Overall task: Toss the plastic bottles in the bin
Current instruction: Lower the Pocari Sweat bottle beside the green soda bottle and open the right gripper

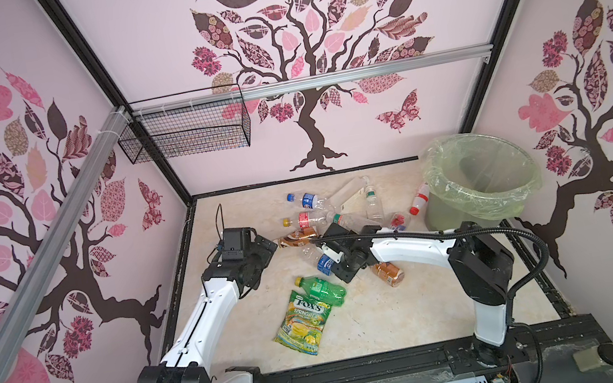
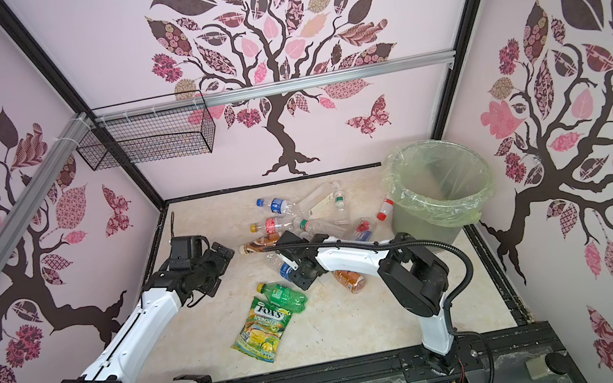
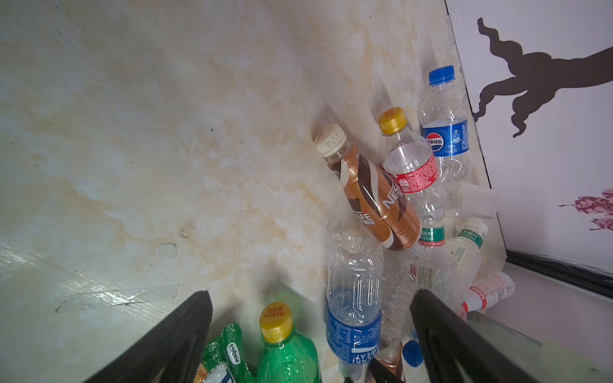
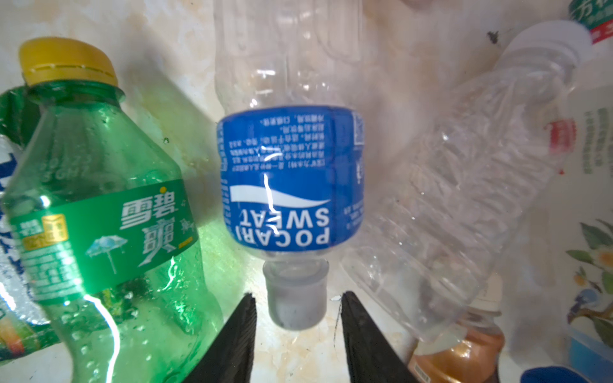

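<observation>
Plastic bottles (image 1: 313, 218) lying flat, bin (image 1: 480, 209) upright
A clear blue-labelled bottle (image 4: 292, 172) points its grey cap between the fingers of the right gripper (image 4: 295, 298), touching neither; a green bottle (image 4: 99, 215) lies alongside; the bag-lined bin stands well apart.

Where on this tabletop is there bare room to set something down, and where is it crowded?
Widest bare patch: near right, between the candy bag, the brown bottle and the right arm. A narrower strip lies between the candy bag and the left arm. The far left corner is bare too. Crowded: the bottles piled mid-table towards the bin.
</observation>
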Robot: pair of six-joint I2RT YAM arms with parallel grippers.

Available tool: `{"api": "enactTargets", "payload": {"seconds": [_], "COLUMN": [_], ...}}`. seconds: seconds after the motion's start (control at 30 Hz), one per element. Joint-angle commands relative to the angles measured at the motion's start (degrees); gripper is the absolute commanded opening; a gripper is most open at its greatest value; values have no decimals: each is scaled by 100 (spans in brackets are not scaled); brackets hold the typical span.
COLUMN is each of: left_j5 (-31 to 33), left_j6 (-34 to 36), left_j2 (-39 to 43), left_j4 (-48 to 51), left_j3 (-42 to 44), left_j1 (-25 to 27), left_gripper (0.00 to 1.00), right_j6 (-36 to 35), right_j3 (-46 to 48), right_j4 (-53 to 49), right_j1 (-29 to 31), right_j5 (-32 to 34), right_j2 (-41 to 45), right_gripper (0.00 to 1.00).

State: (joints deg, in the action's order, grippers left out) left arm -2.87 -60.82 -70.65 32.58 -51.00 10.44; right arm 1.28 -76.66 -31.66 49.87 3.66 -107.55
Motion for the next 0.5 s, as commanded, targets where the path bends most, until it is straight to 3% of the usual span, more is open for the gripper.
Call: {"api": "enactTargets", "payload": {"seconds": [0.0,0.47], "left_j5": [24,63], "left_j6": [117,147], "left_j2": [-69,-403], "left_j4": [-76,-307], "left_j3": [-156,-914], "left_j1": [43,407], "left_gripper": [98,98], "right_j6": [8,162], "right_j3": [-255,-513], "right_j4": [-142,-659], "right_j1": [42,32], "right_j5": [87,894], "right_j2": [-73,766], "right_gripper": [51,71]}}
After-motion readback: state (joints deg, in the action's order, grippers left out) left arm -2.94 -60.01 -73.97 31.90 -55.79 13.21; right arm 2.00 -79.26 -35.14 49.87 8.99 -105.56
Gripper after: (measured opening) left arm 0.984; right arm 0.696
